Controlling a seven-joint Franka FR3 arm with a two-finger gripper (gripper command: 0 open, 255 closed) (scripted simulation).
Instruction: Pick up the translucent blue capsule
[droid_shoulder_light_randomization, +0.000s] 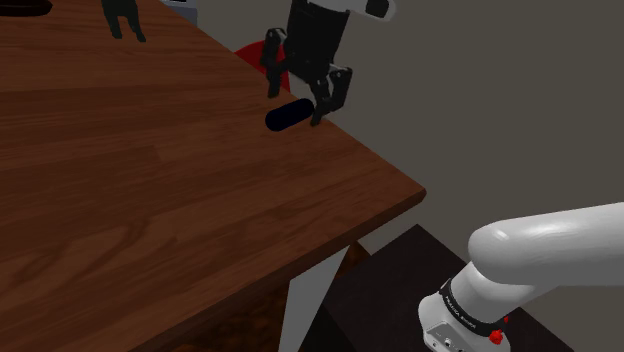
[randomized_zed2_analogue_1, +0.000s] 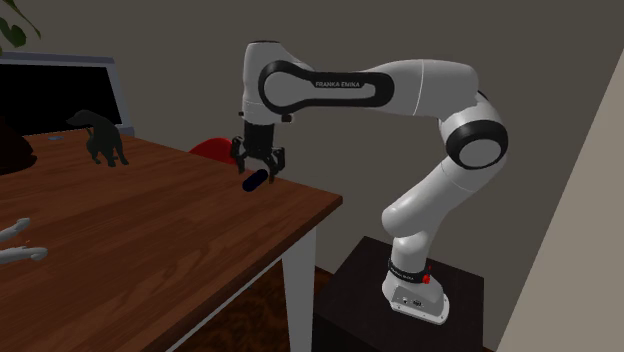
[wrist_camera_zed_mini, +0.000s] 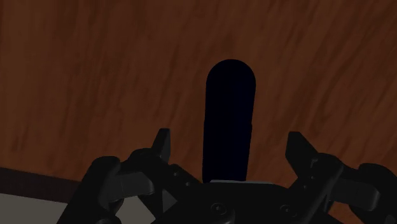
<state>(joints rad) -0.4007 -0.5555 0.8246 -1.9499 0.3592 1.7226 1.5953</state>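
Arm: rises from the stand, elbow bent high, forearm level, the wrist turned straight down over the table's near corner.
Gripper: fingers spread wide, one on each side of the capsule, neither touching it, so nothing is gripped.
Capsule: dark, almost black, lying on the wooden table close to its edge, directly beneath the hand.

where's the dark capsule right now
The dark, near-black capsule lies on the brown wooden table by its right-hand edge in the shoulder view, inside the open black end effector, untouched.
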